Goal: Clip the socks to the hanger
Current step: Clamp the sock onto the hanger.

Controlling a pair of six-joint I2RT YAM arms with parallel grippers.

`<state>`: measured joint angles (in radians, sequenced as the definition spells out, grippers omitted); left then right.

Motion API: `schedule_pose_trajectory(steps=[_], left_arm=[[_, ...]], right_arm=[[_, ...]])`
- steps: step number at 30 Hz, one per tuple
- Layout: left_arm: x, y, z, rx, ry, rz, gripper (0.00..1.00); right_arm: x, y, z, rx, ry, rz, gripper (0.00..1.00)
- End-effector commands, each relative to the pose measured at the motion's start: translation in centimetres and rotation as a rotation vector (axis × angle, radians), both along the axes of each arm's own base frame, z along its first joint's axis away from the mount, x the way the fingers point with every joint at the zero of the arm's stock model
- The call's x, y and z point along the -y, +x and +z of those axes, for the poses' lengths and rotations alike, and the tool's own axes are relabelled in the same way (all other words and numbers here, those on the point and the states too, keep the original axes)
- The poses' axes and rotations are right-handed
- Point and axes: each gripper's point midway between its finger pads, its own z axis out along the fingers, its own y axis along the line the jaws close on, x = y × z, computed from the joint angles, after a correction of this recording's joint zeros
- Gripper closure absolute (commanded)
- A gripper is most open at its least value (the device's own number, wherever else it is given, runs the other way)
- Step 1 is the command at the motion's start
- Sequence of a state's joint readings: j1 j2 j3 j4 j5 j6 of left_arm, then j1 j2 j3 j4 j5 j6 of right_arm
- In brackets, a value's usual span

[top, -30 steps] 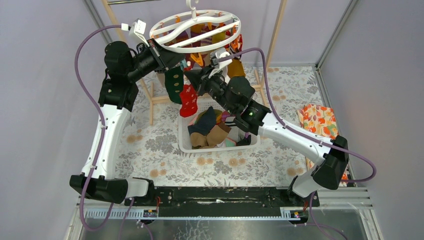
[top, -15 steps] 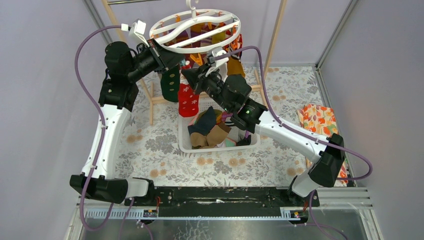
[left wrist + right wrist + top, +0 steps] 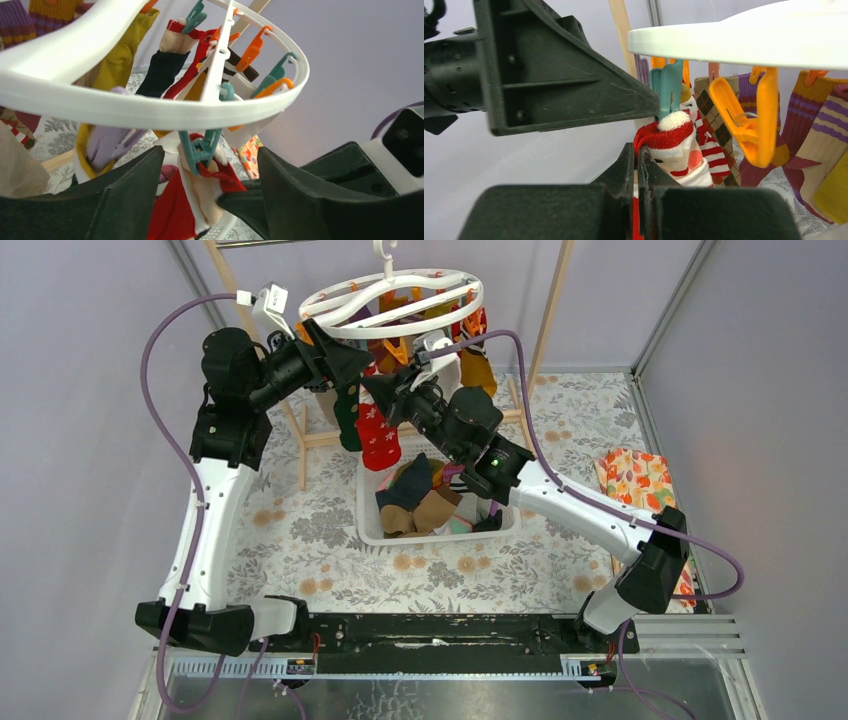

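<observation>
The white ring hanger [image 3: 468,302] hangs over the table with several socks clipped under it. A red Santa sock [image 3: 378,438] hangs below its front rim, its cuff [image 3: 220,172] pinched in a teal clip [image 3: 200,147]. My left gripper [image 3: 210,152] is open, one finger on each side of that clip without touching it; from above, the left gripper [image 3: 358,362] is just under the rim. My right gripper [image 3: 640,152] is shut on the Santa sock [image 3: 674,145] just below the teal clip [image 3: 666,85]. The right gripper [image 3: 374,390] reaches up from the basket side.
A white slotted basket [image 3: 366,512] with several loose socks stands under the hanger. An orange floral cloth [image 3: 635,480] lies at the right. A wooden frame [image 3: 312,440] stands behind the hanger. An empty orange clip [image 3: 749,125] dangles right of the Santa sock.
My left gripper has opened and let go of the teal clip, which now grips the Santa sock's cuff. The right gripper rose slightly with the sock and stays shut on it.
</observation>
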<state>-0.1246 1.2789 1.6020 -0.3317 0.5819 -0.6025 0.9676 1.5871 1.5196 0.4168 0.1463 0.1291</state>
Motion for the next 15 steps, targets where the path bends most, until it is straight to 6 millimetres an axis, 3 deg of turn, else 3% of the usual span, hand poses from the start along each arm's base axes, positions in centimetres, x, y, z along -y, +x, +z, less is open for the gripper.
schedule_pose_trajectory(steps=[1, 7, 15], left_arm=[[-0.9, -1.6, 1.5, 0.062, 0.033, 0.019, 0.22], [-1.3, -3.4, 0.4, 0.059, 0.039, -0.05, 0.21], [0.3, -6.0, -5.3, -0.025, 0.058, -0.258, 0.28]], right_arm=[[0.9, 0.1, 4.3, 0.061, 0.106, -0.007, 1.0], [0.5, 0.0, 4.7, 0.03, 0.105, 0.064, 0.92], [-0.4, -0.4, 5.0, -0.012, 0.086, 0.161, 0.87]])
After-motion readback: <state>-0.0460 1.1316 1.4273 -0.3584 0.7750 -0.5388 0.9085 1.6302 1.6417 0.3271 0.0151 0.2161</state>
